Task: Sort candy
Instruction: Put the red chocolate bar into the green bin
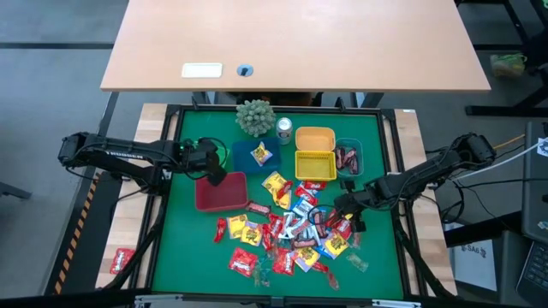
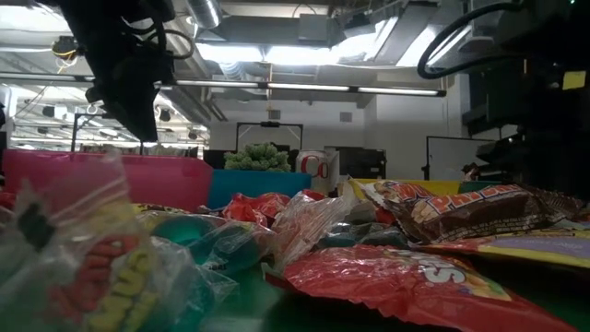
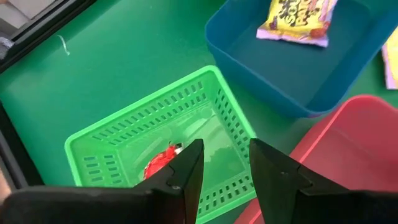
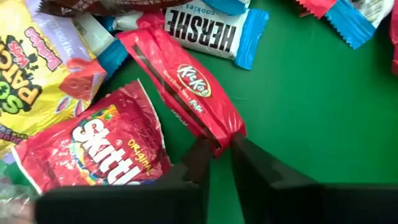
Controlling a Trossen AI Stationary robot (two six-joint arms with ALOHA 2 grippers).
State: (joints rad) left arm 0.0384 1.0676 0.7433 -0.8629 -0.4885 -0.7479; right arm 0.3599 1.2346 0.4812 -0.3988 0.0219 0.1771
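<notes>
Six small bins stand on the green mat [image 1: 188, 257]: a green basket [image 3: 155, 127], a blue bin [image 1: 255, 156], a red bin [image 1: 221, 192], a yellow bin [image 1: 315, 154], an orange bin and a dark teal bin [image 1: 348, 157]. The candy [image 1: 287, 229] lies mostly in one loose heap, too many and too overlapped to count exactly, spreading from the mat's centre toward five o'clock. One yellow pack [image 1: 261, 154] sits in the blue bin, one red sweet [image 3: 160, 163] in the green basket, and a couple of dark pieces lie in the teal bin. One stray red pack [image 1: 122, 259] lies off the mat at eight o'clock. The right gripper [image 4: 221, 148] is low at the heap's three o'clock edge, its fingers nearly together, pinching one end of a red KitKat bar [image 4: 186, 84]; the bar lies flat, its long axis running straight away from the fingers. Just beside it lie a red Skittles pack [image 4: 102, 146], a Hershey bar [image 4: 208, 31] and a yellow Sour Patch pack [image 4: 28, 74], crowding the bar along one side and at its far end. The left gripper [image 3: 224, 165] hangs above the green basket near nine o'clock, fingers apart and empty. At twelve o'clock stand one small plant [image 1: 254, 117] and one silver can [image 1: 283, 130].
</notes>
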